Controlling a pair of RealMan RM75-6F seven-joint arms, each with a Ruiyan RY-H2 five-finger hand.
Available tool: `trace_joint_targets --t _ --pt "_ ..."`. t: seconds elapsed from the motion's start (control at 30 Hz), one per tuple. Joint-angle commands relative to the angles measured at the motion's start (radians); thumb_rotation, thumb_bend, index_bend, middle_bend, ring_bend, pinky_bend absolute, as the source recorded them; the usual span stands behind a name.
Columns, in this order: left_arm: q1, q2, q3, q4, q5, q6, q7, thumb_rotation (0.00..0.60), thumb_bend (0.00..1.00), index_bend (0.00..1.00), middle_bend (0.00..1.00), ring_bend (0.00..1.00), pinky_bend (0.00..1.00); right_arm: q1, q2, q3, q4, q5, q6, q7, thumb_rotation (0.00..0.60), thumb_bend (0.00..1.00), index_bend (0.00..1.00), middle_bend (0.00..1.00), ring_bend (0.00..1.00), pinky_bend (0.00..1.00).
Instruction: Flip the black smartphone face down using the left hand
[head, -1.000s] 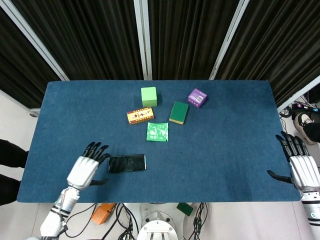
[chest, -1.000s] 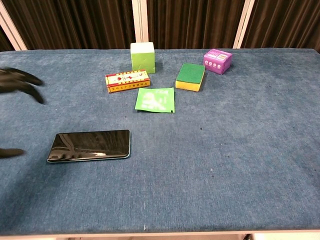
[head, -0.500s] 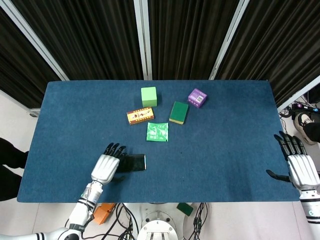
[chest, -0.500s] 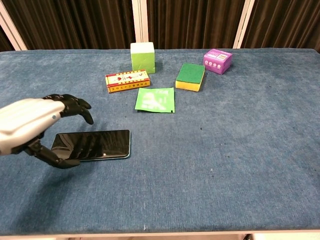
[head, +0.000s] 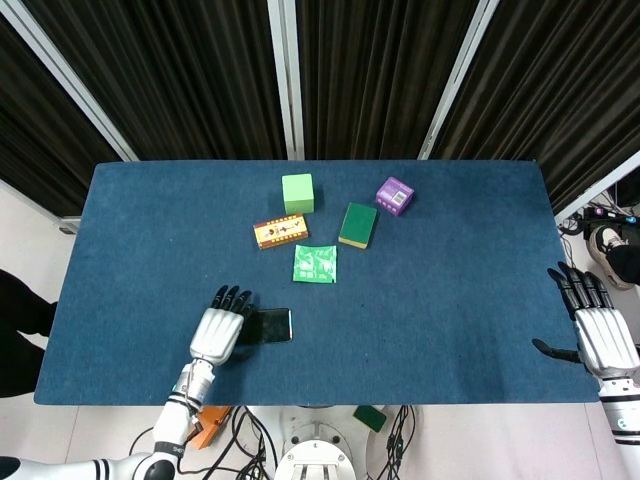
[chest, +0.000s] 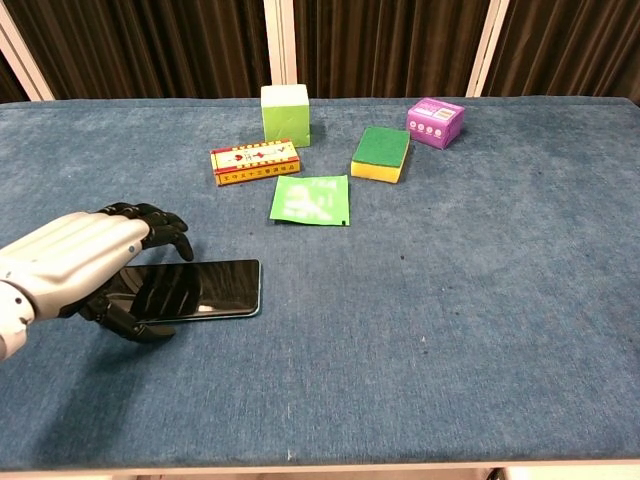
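The black smartphone (head: 270, 325) (chest: 205, 287) lies flat and screen up near the table's front left. My left hand (head: 218, 333) (chest: 85, 258) arches over the phone's left end and hides that end. Its fingers (chest: 160, 228) curve down past the far edge and its thumb sits at the near edge. I cannot tell whether they touch the phone, which still rests on the cloth. My right hand (head: 598, 335) hangs at the table's right edge, fingers spread and holding nothing; only the head view shows it.
Behind the phone lie a green packet (chest: 311, 199), a red and yellow box (chest: 255, 162), a light green cube (chest: 285, 114), a green sponge (chest: 381, 153) and a purple box (chest: 436, 122). Blue cloth (chest: 460, 300) covers the table.
My left hand has moved right from beside the phone to over its left end, then sunk slightly closer to it. The phone and the right hand have stayed put.
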Motion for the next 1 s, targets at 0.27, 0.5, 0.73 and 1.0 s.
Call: trace_joint_targets --t 0.27,0.5,0.73,1.0 --pt "-0.016 -0.012 0.014 0.024 -0.034 -0.005 -0.002 0.6 0.21 0.29 0.1 0.04 0.05 0.001 -0.001 0.0 -0.003 0.004 -0.004 -0.004 0.6 0.15 0.0 0.0 0.0 0.0" --pt "-0.026 -0.021 0.01 0.044 -0.037 -0.002 -0.036 0.6 0.32 0.38 0.1 0.04 0.05 0.001 0.001 0.0 -0.006 0.005 -0.003 -0.008 0.6 0.15 0.0 0.0 0.0 0.0" --pt "-0.034 -0.001 0.009 0.04 -0.02 -0.009 -0.114 0.6 0.5 0.49 0.14 0.05 0.05 0.001 0.002 0.0 -0.008 0.009 -0.006 -0.01 0.6 0.15 0.0 0.0 0.0 0.0" --pt "-0.069 0.106 -0.014 -0.025 -0.024 -0.1 -0.262 0.6 0.54 0.49 0.15 0.05 0.05 -0.004 0.003 -0.002 -0.009 0.009 -0.001 -0.009 0.6 0.15 0.0 0.0 0.0 0.0"
